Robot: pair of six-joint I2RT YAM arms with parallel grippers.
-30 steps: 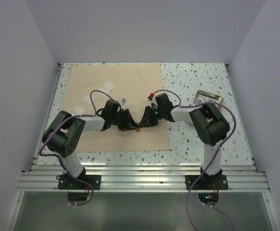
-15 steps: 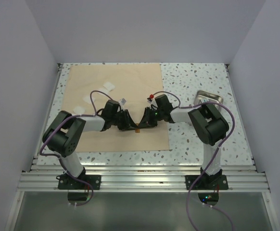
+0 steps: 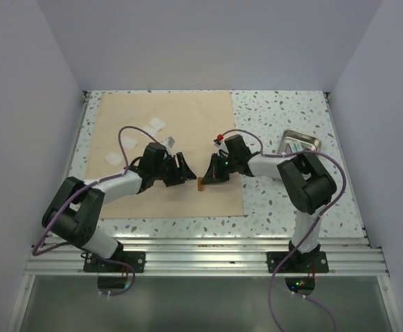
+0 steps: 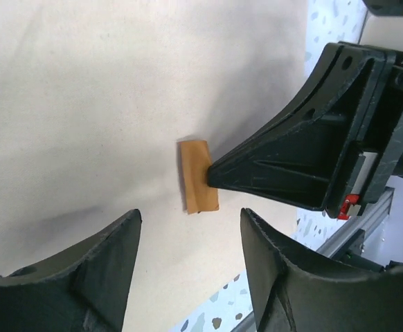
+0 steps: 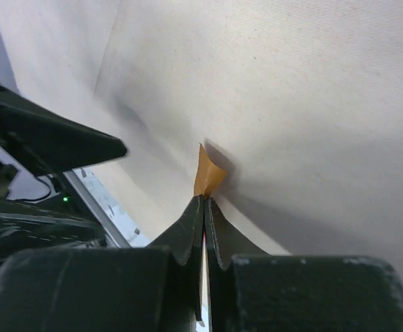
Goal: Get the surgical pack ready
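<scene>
The big tan sheet (image 3: 167,124) lies flat on the left half of the table. A small brown strip (image 3: 200,184) stands curled just above its near right part. My right gripper (image 3: 206,177) is shut on the strip's end (image 5: 207,176), with its jaws pressed together (image 5: 204,200). My left gripper (image 3: 185,173) is open a little to the left of it. In the left wrist view the strip (image 4: 198,176) sits beyond my open left gripper (image 4: 191,228), which touches nothing. White gauze squares (image 3: 158,124) lie on the sheet's far left. The steel tray (image 3: 300,142) sits at the right.
Another white gauze square (image 3: 111,158) lies by the sheet's left edge. The speckled tabletop (image 3: 278,200) shows right of the sheet. A metal rail (image 3: 201,259) runs along the near edge. White walls close in the left, right and far sides.
My left gripper has opened and drawn back to the left, away from the brown strip. My right gripper has closed tight on the strip and stays in place.
</scene>
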